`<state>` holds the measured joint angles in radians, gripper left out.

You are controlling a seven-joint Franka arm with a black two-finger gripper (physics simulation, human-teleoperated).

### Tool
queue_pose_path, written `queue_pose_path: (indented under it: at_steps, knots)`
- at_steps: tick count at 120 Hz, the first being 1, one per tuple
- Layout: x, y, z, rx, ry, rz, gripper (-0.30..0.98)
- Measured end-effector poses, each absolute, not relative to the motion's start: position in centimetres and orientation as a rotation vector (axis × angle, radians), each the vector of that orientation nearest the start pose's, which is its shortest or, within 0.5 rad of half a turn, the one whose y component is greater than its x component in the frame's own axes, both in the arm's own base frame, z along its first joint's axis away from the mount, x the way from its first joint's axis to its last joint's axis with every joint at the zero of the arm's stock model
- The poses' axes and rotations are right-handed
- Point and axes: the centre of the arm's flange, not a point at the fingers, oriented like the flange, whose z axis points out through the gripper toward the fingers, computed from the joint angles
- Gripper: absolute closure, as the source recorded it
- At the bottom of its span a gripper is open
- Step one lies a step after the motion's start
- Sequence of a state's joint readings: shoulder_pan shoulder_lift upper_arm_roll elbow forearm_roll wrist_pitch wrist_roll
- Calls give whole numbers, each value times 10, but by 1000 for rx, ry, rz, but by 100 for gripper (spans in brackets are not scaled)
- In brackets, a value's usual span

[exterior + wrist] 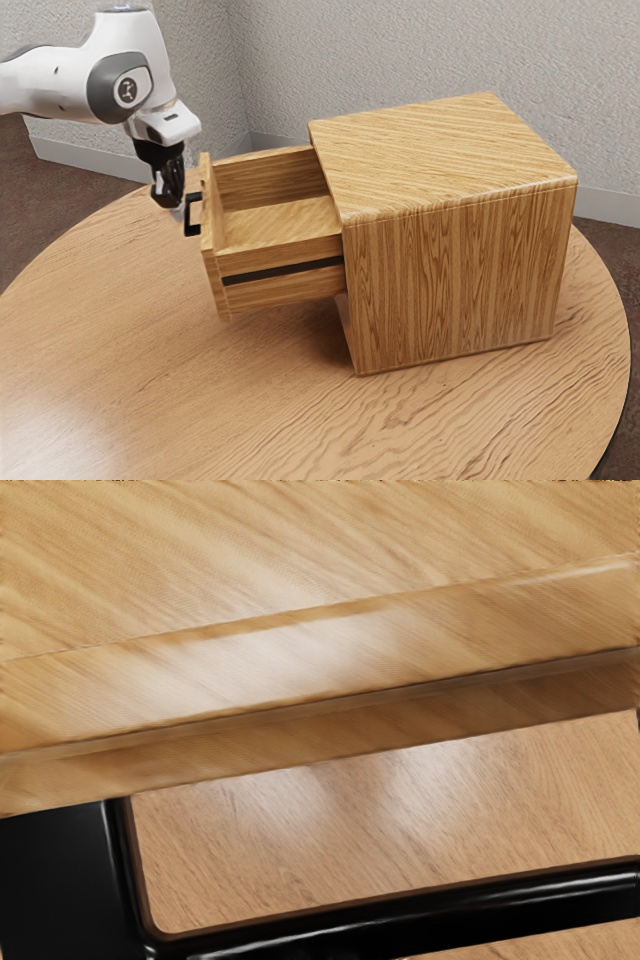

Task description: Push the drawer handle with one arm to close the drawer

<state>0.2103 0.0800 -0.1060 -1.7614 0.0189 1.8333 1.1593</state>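
Drawer of honey-colored wood juts well out of a boxy cabinet on a round wooden counter, its front panel turned toward the exterior view's left. Streaky brown grain runs along its walls and across its pale floor, and a narrow, dark strip lines the outside of the near wall. The front panel stands upright and rises above the drawer's side walls. On its outer face sits a black, bracket-shaped handle with squared sides. Seen close up in the wrist view, the handle is smooth and glossy, rounded at its inner corner, with white highlights along the bar; the counter's fine grain shows through the gap between bar and panel. Light glances off the panel's smooth wood in a soft, whitish patch. At the handle's side, the black claw of a white and gray robotic arm points downward, outside the drawer. Whether the claw is released or clenched cannot be told, nor can contact with the handle. Behind the counter are rough, pale walls.
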Motion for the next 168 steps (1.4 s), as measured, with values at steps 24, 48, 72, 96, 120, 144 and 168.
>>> queue_pose_path:
  at_steps: [24, 48, 72, 96, 120, 144, 168]
  knots:
    - [588, 57, 508, -2709, 1599, 13, 79]
    - [597, 50, 508, -2706, 1604, 2, 78]
    - [601, 35, 514, -2693, 1614, -17, 78]
    - [602, 19, 513, -2686, 1630, -18, 79]
    - [609, 9, 516, -2683, 1627, -32, 79]
    - [620, 2, 511, -2693, 1616, -35, 79]
    - [631, -5, 511, -2700, 1603, -51, 78]
